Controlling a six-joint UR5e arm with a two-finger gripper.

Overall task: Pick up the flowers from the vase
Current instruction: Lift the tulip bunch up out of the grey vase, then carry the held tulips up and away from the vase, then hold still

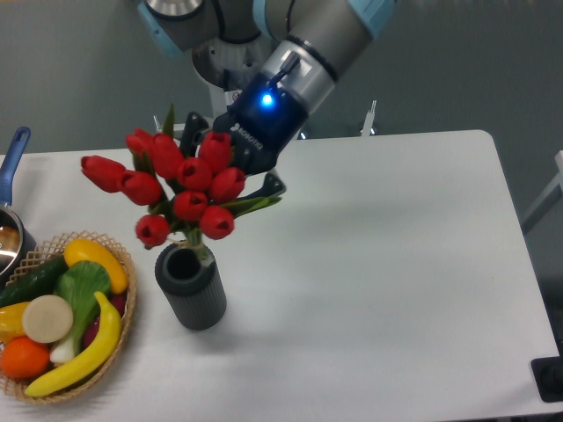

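Flowers (180, 185) are in the gripper (236, 189), held above the vase (191, 287) and leaning up and to the left, so the red buds fan out over the table's left side while the stems point down toward the vase mouth. The jaws look closed on the bunch low down, near the leaves and the stem tops, though the buds hide most of the fingers and only a dark fingertip shows at the right of the bunch. The lowest stem ends sit right at the vase rim; whether they are fully clear of the hollow or still dip just inside cannot be told from this view. The step in hand, as I judge it, is the lift itself: the grasp is made and the bunch is mostly out. The next move calls for a little more straight upward travel so the stem ends clear the rim without catching it and tipping the vase, which stands upright and free on the table (396, 264). The bunch hangs to the left of and slightly below the gripper's wrist, its weight off to one side, so a slack hold could let it swivel. A fruit basket (123, 327) lies just left of the vase, near enough that a sideways swing of the flowers could brush it.
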